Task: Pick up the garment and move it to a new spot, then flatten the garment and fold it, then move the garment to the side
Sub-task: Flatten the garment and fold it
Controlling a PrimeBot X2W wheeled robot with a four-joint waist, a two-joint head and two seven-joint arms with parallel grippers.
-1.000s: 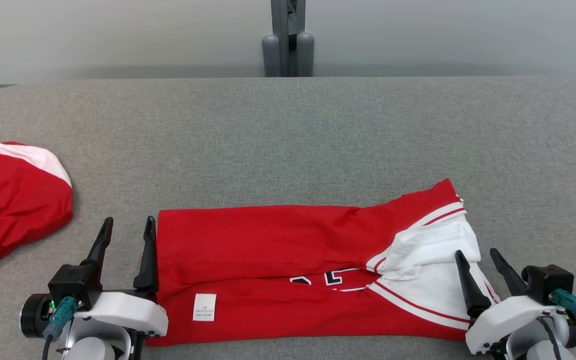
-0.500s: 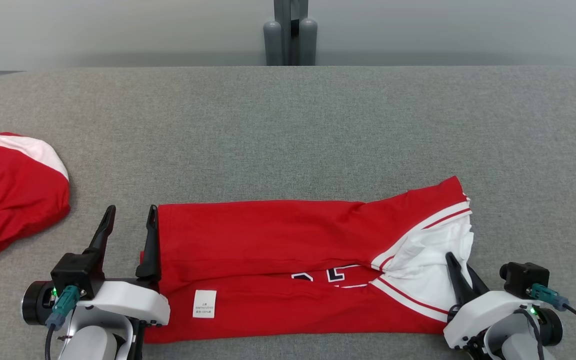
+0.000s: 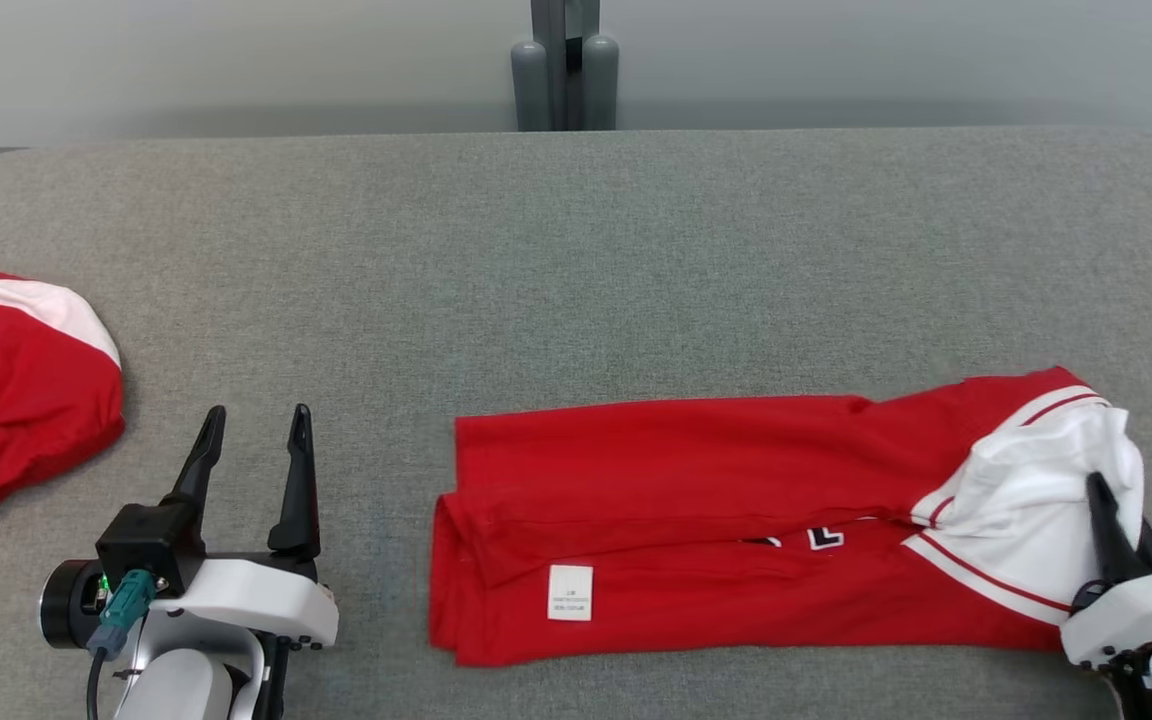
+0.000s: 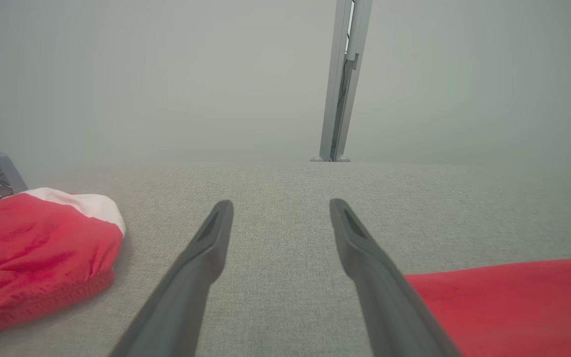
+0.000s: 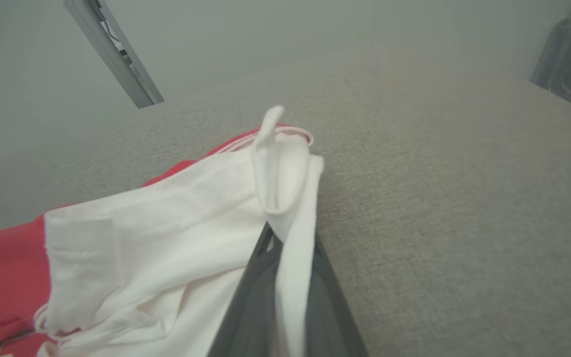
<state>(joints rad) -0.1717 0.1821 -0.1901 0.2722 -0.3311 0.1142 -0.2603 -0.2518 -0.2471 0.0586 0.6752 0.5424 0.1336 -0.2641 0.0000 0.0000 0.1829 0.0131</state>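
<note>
Right gripper: the right gripper is closed, and a fold of the white sleeve is pinched between its fingers; in the right wrist view the gripper is seen with white cloth draped up and over the fingertips.
Left gripper: the left gripper is spread wide and nothing is held; only bare table is seen between its fingers.
Jersey: the red-and-white jersey is laid in a long folded band, running from the right gripper's fingers across toward the left gripper; its hem end, with the care label, lies apart from the left gripper on that gripper's inner side.
Handling: the jersey is judged light, limp and slightly slick; layers are likely to slide and the fold to be dragged open if it is pulled from one end only.
Hold: the hem corners nearest the left gripper are judged the best second hold, all layers being pinched together.
Surroundings: another red-and-white garment is bunched on the left gripper's outer side, well apart; a grey post stands beyond the far edge of the grey padded table.
Obstruction: nothing is seen between either gripper and the jersey.
</note>
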